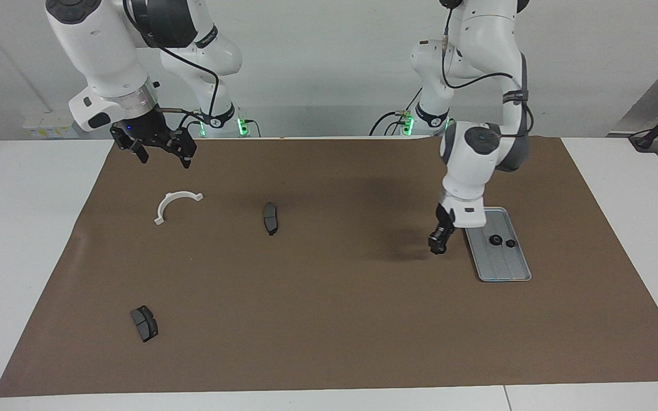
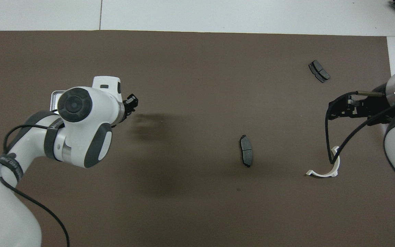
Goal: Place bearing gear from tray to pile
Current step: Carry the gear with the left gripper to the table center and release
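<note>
White table (image 1: 32,240) carries brown mat (image 1: 329,319) under scattered parts

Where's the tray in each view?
Facing view: the tray lies toward the left arm's end of the mat, two black gears on it.
Overhead view: only a tray corner shows; the left arm covers the rest.
Shared landmark: the left tool, over the mat beside the tray.

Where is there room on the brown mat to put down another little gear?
The widest bare patch of brown mat lies between the tray and the brake pad in the middle, under the left gripper. The strip nearest the robots is bare too. The tray holds two gears. The bracket and second pad lie below the waiting right gripper.
</note>
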`<move>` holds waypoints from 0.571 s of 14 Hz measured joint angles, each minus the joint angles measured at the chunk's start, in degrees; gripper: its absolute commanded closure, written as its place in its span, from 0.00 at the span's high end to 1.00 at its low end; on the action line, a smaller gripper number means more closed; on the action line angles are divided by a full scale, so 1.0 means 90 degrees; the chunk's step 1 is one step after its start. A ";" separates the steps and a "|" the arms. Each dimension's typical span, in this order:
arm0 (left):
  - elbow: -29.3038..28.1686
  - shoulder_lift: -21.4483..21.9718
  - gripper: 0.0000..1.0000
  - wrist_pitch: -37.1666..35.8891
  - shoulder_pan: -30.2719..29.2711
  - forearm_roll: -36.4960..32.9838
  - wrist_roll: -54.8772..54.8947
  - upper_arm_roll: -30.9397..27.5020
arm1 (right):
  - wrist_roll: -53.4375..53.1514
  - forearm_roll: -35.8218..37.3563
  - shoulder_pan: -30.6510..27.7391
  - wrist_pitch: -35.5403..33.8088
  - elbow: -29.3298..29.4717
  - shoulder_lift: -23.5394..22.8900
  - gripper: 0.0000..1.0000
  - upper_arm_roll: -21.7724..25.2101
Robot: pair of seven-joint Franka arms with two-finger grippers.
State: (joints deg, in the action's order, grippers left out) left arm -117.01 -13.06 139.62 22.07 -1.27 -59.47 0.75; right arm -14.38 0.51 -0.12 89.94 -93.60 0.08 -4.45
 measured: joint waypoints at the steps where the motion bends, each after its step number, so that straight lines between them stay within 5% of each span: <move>1: 0.0000 -0.0005 0.19 -0.0003 0.0338 0.0000 -0.0028 0.0001 | 0.0000 0.0000 -0.0001 0.0000 -0.0006 0.0000 1.00 0.0000; 8: -0.0177 -0.0026 0.35 -0.0075 0.1348 -0.0005 0.1141 -0.0009 | 0.0000 0.0000 -0.0034 0.0000 -0.0018 0.0000 1.00 0.0053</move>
State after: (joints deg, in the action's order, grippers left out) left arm -118.60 -13.30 138.95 34.20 -1.31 -49.19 0.67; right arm -14.38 0.51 -0.43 89.93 -93.75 0.08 -3.97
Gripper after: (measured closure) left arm 0.617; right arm 0.000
